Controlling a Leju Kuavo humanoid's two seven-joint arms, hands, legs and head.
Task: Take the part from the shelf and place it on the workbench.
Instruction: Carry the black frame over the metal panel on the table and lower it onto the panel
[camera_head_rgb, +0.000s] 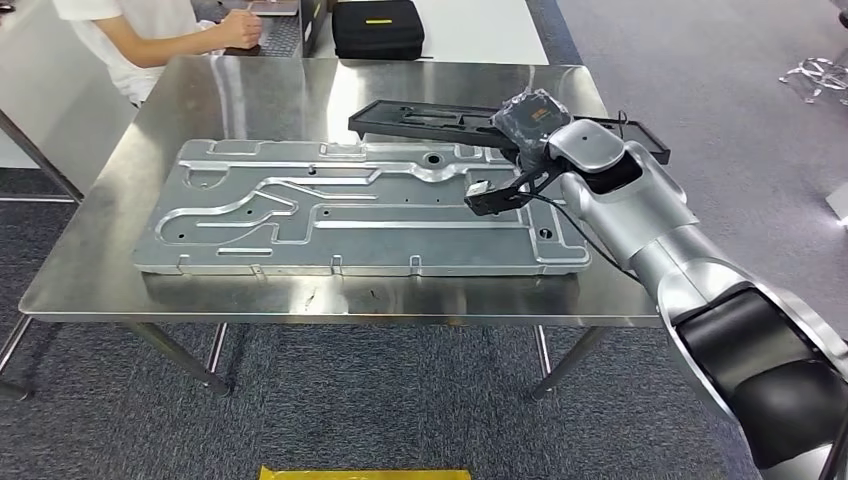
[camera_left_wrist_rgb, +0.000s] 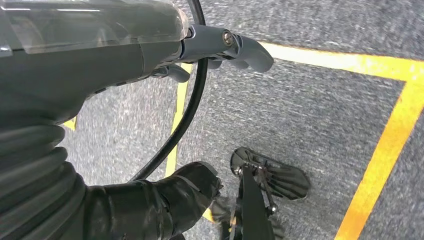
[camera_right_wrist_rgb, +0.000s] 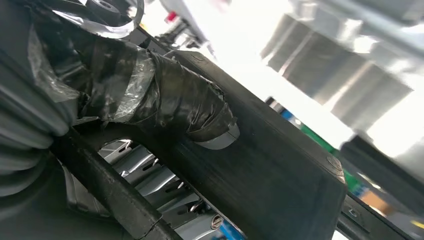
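The black part — a long, flat, frame-like piece — was held above the far right portion of the steel workbench, its long axis running left to right along the table's length, one end reaching toward the middle of the bench and the other past the right hand. That hand grasped it near its middle; in the right wrist view the taped thumb pressed on the part's broad black face. Just beneath and nearer the robot lay a large machined aluminium plate, parallel to the part. The left hand hung over grey carpet with yellow floor tape — fingers loosely curled, grasping nothing.
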